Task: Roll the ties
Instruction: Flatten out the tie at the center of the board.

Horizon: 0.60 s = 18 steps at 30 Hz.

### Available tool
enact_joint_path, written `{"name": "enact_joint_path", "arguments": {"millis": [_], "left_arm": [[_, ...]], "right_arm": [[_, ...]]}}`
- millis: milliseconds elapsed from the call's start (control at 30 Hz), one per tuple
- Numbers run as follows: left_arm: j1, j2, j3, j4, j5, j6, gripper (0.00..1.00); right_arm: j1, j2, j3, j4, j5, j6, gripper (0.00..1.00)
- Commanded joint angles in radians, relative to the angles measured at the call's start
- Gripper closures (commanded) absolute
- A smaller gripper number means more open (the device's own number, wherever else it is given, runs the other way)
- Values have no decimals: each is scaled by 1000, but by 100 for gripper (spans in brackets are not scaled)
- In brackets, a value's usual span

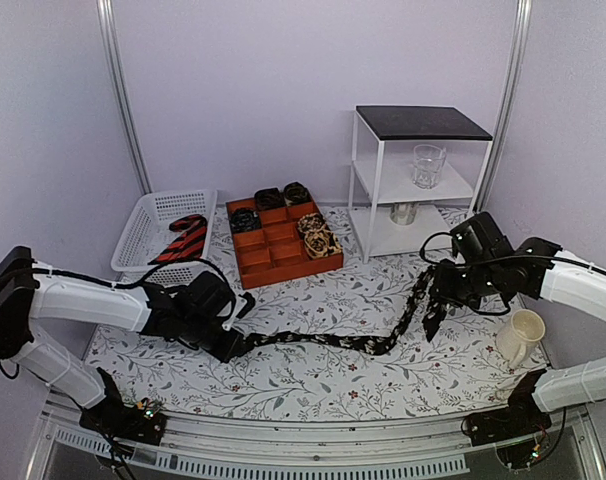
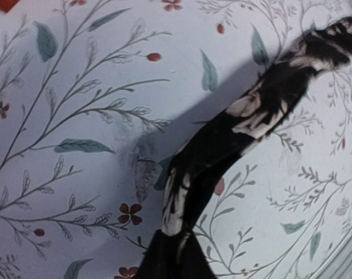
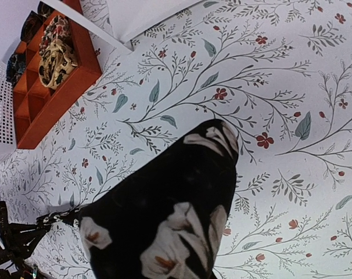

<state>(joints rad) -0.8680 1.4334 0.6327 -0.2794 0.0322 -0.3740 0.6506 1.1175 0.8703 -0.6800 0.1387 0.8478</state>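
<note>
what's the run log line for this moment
black floral tie: unrolled, strung between arms | left end effector: gripping narrow end | right end effector: gripping wide end, lifted

tie (image 1: 313, 341) stretched across centre, mug (image 1: 520, 337) far right

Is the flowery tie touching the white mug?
Apart. The top view shows bare tablecloth between the flowery tie and the white mug.

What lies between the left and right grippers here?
One black floral tie runs the whole stretch over the patterned tablecloth, from the left gripper to the right gripper; the top external view shows it.
</note>
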Motion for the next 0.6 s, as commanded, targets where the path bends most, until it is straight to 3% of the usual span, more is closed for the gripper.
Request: {"name": "enact_joint_path", "arguments": {"millis": [0, 233, 567], "left_arm": [[-15, -32, 44, -78, -4, -42, 100], [-12, -128, 59, -266, 142, -188, 100], [92, -273, 12, -414, 269, -314, 100]], "right_arm": [[-48, -48, -16, -54, 25, 8, 100], [-120, -101, -54, -164, 55, 37, 100], [-242, 27, -55, -171, -20, 18, 100]]}}
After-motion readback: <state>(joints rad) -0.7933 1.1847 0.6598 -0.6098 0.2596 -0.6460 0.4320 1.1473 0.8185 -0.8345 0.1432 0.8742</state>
